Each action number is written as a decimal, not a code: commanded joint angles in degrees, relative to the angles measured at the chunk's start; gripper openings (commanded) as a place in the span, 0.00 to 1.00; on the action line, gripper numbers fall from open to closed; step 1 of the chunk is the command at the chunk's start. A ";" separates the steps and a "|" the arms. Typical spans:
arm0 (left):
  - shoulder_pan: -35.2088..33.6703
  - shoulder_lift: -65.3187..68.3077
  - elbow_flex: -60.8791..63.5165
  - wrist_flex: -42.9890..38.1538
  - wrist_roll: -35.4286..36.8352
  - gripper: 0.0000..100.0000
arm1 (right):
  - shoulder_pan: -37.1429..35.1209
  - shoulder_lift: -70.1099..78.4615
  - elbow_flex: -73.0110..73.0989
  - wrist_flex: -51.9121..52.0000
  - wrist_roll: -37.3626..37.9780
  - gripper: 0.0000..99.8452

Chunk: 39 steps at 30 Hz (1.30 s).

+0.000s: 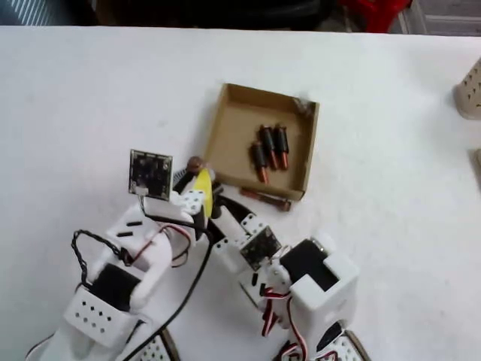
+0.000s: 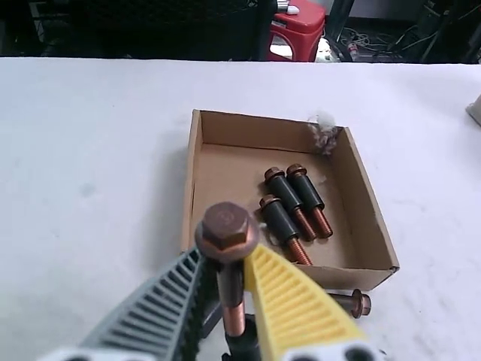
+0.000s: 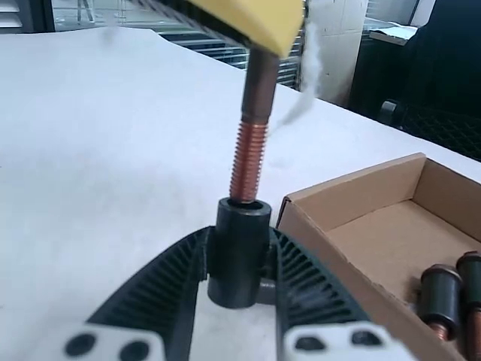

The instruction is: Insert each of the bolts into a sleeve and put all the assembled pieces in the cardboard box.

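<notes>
Left gripper [image 2: 227,259] tight on bolt [image 2: 227,229]; in right wrist view, bolt tip at mouth of sleeve [image 3: 239,226], itself tight in right gripper [image 3: 239,259].

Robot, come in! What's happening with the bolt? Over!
Left end effector shut on bolt, right end effector shut on sleeve. Bolt tip at sleeve mouth. Three assembled pieces in cardboard box, one loose bolt beside it.

Left gripper [image 2: 226,254], jaws clamped on bolt [image 2: 228,228], held directly above right gripper [image 3: 239,252], jaws clamped on upright sleeve [image 3: 241,214]; arms side by side.
</notes>
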 commanded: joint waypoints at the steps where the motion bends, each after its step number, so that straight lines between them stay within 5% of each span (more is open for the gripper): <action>1: 1.45 -1.01 -3.52 0.26 0.62 0.02 | 0.04 -0.22 -0.35 -0.22 -0.53 0.02; 11: 3.56 -11.82 -1.05 3.25 0.62 0.02 | 0.04 -0.22 -0.35 -0.13 -0.53 0.02; 19: 3.21 -11.82 4.40 -2.46 0.53 0.02 | 0.04 -0.22 -0.35 -0.22 -0.53 0.02; 39: 1.10 -11.74 8.26 -1.58 0.53 0.02 | 0.57 -0.40 -0.26 -2.77 -0.53 0.02</action>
